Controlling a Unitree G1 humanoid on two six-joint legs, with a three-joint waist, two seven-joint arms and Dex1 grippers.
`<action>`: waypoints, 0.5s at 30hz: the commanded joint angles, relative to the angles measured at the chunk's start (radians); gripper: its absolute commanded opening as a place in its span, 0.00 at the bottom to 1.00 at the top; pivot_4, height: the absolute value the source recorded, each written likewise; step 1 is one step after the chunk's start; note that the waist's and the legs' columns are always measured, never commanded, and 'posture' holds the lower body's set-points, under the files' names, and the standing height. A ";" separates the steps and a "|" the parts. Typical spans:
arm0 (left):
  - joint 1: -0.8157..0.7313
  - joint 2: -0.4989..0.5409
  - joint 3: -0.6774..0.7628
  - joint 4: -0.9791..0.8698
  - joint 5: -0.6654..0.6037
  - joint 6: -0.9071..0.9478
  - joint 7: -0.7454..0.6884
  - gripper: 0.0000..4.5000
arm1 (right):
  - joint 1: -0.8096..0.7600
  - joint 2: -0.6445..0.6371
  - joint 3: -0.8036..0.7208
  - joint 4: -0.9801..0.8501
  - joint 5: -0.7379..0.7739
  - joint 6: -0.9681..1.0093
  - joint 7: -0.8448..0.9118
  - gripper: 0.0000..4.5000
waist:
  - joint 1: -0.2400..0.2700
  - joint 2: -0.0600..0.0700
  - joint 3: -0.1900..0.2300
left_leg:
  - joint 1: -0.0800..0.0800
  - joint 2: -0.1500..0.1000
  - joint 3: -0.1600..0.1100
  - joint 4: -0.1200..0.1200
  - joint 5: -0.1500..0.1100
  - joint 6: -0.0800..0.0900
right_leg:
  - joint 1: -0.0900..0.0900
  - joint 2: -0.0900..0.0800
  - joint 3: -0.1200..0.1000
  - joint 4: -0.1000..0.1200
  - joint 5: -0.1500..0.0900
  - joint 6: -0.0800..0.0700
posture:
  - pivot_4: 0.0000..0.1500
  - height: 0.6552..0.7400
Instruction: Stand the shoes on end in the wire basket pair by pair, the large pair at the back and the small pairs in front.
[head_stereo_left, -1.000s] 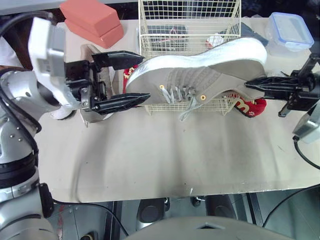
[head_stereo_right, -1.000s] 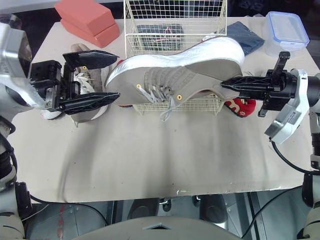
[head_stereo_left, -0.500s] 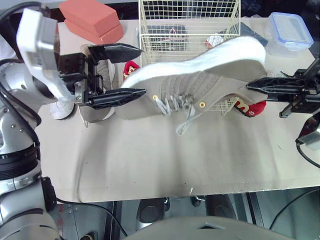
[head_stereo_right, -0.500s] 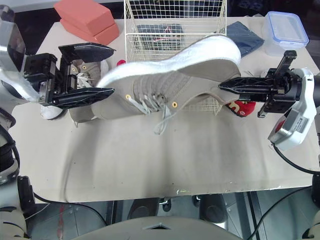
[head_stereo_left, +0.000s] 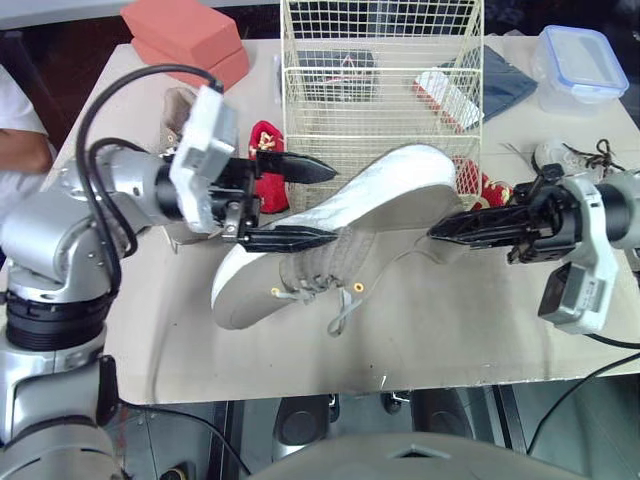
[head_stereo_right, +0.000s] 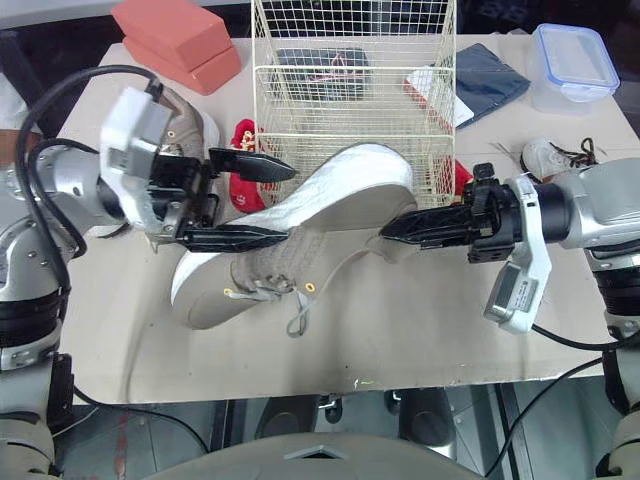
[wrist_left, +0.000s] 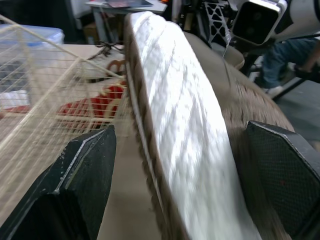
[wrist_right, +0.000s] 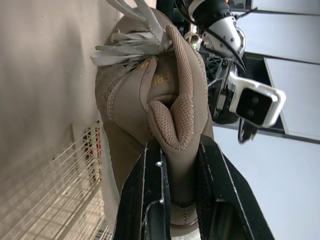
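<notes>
A large beige shoe (head_stereo_left: 365, 195) with a white sole hangs tilted over the table in front of the wire basket (head_stereo_left: 380, 120), toe down toward the near left. My right gripper (head_stereo_left: 436, 232) is shut on its heel collar, which shows pinched between the fingers (wrist_right: 155, 175) in the right wrist view. My left gripper (head_stereo_left: 328, 205) is open and straddles the shoe's middle, its sole (wrist_left: 175, 125) lying between the two fingers without clear contact. The matching beige shoe (head_stereo_left: 180, 105) lies behind my left arm. Red small shoes lie left (head_stereo_left: 268, 160) and right (head_stereo_left: 482, 188) of the basket.
A dark item (head_stereo_left: 335, 68) lies at the basket's back. Orange blocks (head_stereo_left: 185, 40) sit at the far left, a lidded plastic box (head_stereo_left: 575, 60) and dark cloth (head_stereo_left: 500, 80) at the far right. A small white shoe (head_stereo_left: 565, 155) rests beside my right arm. A person's sleeve (head_stereo_left: 15, 140) shows at the left edge.
The large shoe has come down and toward me from basket height, its toe dropping to the near left. Both grippers moved in with it; the left one now spans the shoe's middle.
</notes>
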 joint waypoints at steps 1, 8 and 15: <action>-0.025 0.004 -0.031 -0.029 0.014 0.031 0.001 1.00 | -0.041 0.019 -0.021 -0.039 0.000 -0.003 -0.076 0.01 | 0.000 0.000 0.000 | 0.000 0.000 0.000 0.000 0.000 0.000 | 0.000 0.000 0.000 0.000 0.000 0.000 | 1.00 0.36; -0.027 0.027 -0.079 -0.038 0.048 0.098 -0.019 1.00 | -0.062 0.050 -0.023 -0.041 -0.098 -0.001 -0.118 0.01 | 0.001 0.000 0.000 | 0.000 0.000 0.000 0.000 0.000 0.000 | 0.000 0.000 0.000 0.000 0.000 0.000 | 1.00 0.36; -0.032 0.032 -0.116 -0.046 0.073 0.157 -0.030 0.37 | -0.045 0.004 -0.054 -0.022 -0.112 -0.055 -0.170 0.00 | 0.009 0.000 0.000 | -0.001 0.000 0.000 0.001 0.000 0.000 | 0.000 0.000 0.000 0.000 0.000 0.000 | 1.00 0.36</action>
